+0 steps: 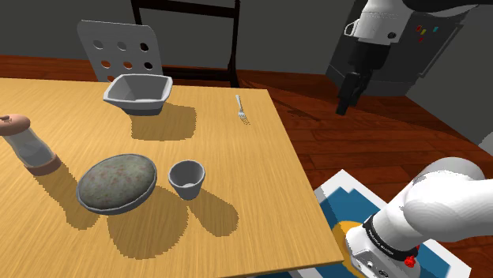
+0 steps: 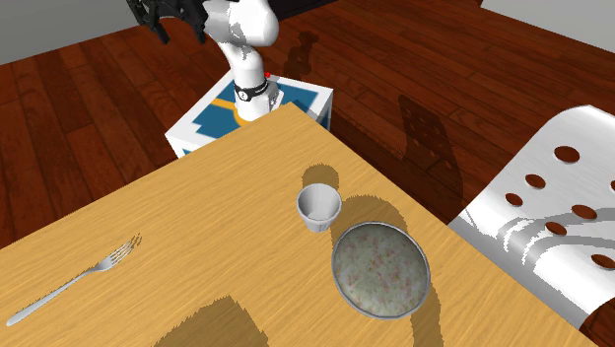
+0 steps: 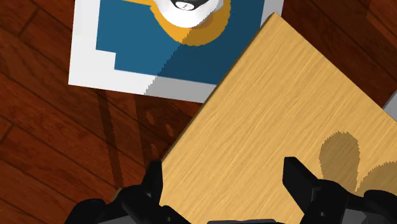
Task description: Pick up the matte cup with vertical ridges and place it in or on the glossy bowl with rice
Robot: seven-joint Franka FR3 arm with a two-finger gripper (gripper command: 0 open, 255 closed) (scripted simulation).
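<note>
Where the red-brown plank floor (image 1: pixel 355 134) runs under the scene, the light wooden table (image 1: pixel 237 158) takes up most of the shoulder view's left and middle.

- White arm (image 1: pixel 442 205): rises from the stand (image 2: pixel 296 99), a white box with a blue and orange top, set just beside one table corner.
- Chair (image 2: pixel 552 197): white, holes in the backrest, at the table's edge on the second exterior view's right.
- Bowl with rice (image 1: pixel 117 183): round, grey rim, speckled filling. It sits on the table, toward the shoulder view's lower left.
- Square white bowl (image 1: pixel 138 92): on the far side of the table, near the chair.
- Shaker (image 1: pixel 28 142): clear body, brown cap, upright, at the shoulder view's left edge.
- Gripper (image 1: pixel 348 95): black, hanging off the table over the floor in the shoulder view's upper right, well apart from the cup. In the wrist view the gripper (image 3: pixel 222 168) has its fingers standing wide apart with nothing between them; the table corner and stand lie below.
- Cup (image 1: pixel 187 178): pale grey, tapered, upright, mouth up. It stands on the table just beside the bowl with rice, on the shoulder view's right of it, with a narrow gap between them.
- Fork (image 1: pixel 241 109): silver, lying flat near the table's far edge, well apart from the cup.
</note>
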